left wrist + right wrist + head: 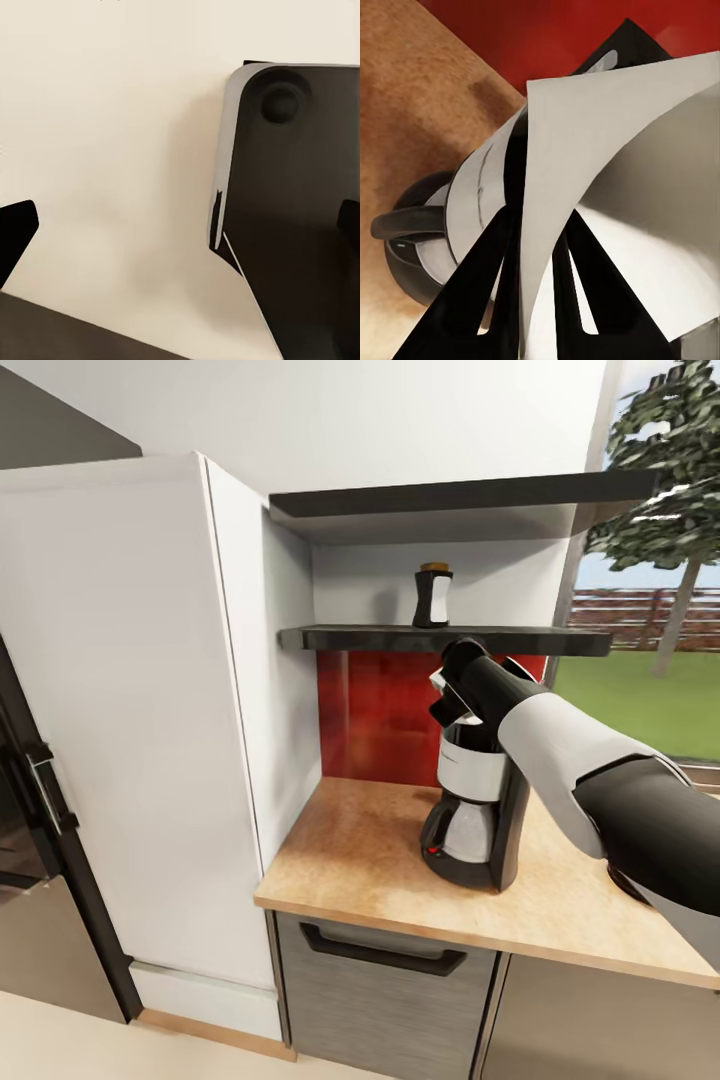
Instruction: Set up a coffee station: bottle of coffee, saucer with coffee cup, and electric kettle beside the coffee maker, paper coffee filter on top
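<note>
**Filter held over the coffee maker**

My right gripper (536, 300) had its jaws pinched on the paper coffee filter (607, 172), just above the coffee maker (478, 810) on the worktop (370, 860). The bottle of coffee (433, 596) stood on the kitchen shelf (380, 639). My left jaws were wide open and empty.

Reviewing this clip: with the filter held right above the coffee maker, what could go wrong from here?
1. The paper coffee filter, pinched edge-on in the right gripper, may slide off the coffee maker when released.
2. The right arm is close under the kitchen shelf; lifting could knock it or the bottle of coffee.
3. Pressing down could tip the machine.
</note>
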